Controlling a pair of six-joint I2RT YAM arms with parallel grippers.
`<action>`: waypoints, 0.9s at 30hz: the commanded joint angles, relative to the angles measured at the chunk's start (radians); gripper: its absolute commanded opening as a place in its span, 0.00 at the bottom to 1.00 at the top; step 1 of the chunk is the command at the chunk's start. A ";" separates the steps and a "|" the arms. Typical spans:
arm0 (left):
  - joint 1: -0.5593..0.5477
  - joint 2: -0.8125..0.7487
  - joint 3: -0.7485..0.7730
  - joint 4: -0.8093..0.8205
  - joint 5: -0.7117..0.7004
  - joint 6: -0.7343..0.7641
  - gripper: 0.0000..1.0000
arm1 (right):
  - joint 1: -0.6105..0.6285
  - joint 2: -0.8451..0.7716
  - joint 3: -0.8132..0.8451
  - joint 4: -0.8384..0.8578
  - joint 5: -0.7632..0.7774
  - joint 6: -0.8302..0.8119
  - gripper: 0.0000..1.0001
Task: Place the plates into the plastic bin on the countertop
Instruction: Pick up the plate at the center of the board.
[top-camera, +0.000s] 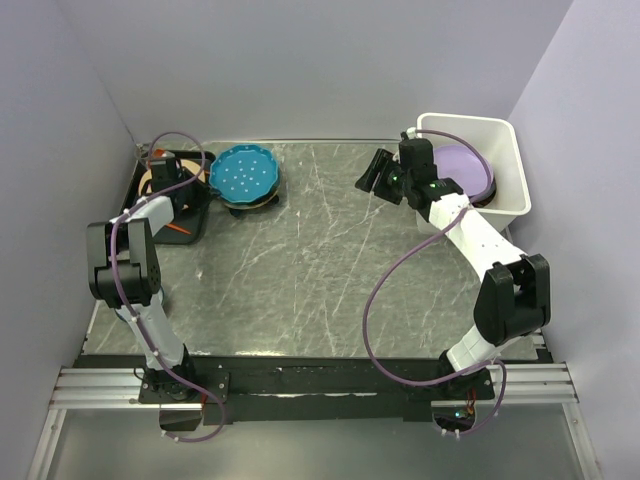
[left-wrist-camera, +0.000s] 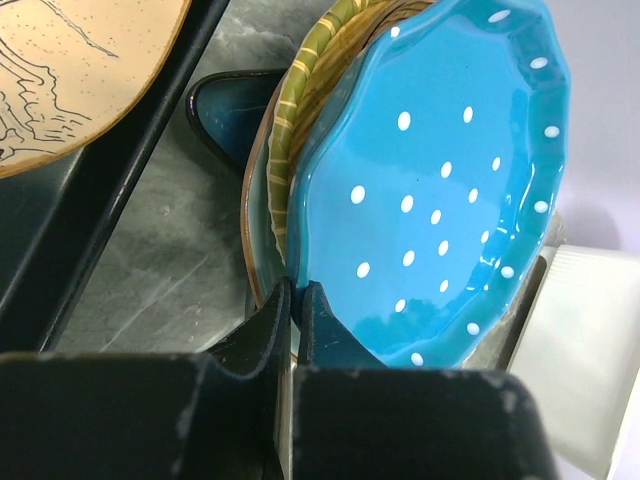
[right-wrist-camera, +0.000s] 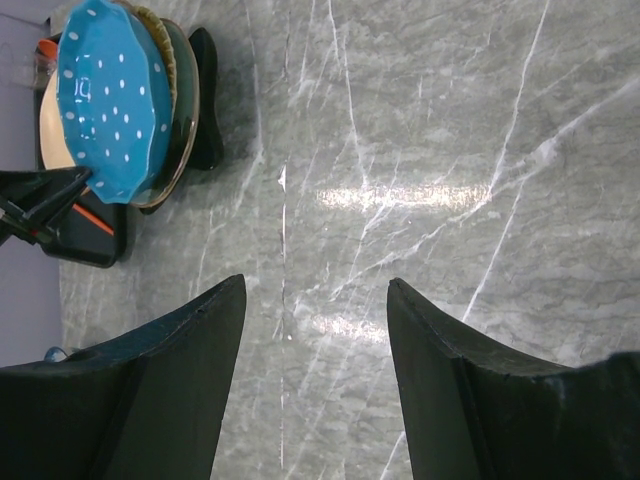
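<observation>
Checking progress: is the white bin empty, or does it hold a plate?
Not empty: a lavender plate lies inside the white bin in the top view.

Countertop (top-camera: 320, 260) centre open; plate stack (top-camera: 245, 176), black tray (right-wrist-camera: 100, 248) crowd far-left corner; plastic bin (top-camera: 505, 150) walls far-right.

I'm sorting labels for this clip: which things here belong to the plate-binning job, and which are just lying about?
Job: teal dotted plate, plates stacked under it, cream plate, lavender plate already in the white bin, countertop.
Lying about: black tray, orange stick on it.
</observation>
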 joint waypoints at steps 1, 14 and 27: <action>-0.003 -0.043 0.000 0.051 0.051 0.002 0.01 | -0.004 -0.014 -0.012 0.034 -0.001 0.000 0.66; -0.005 -0.144 -0.015 0.088 0.130 -0.006 0.01 | -0.004 0.021 -0.015 0.092 -0.109 0.019 0.68; -0.014 -0.250 -0.092 0.152 0.179 -0.010 0.01 | -0.002 0.060 -0.048 0.218 -0.247 0.075 0.77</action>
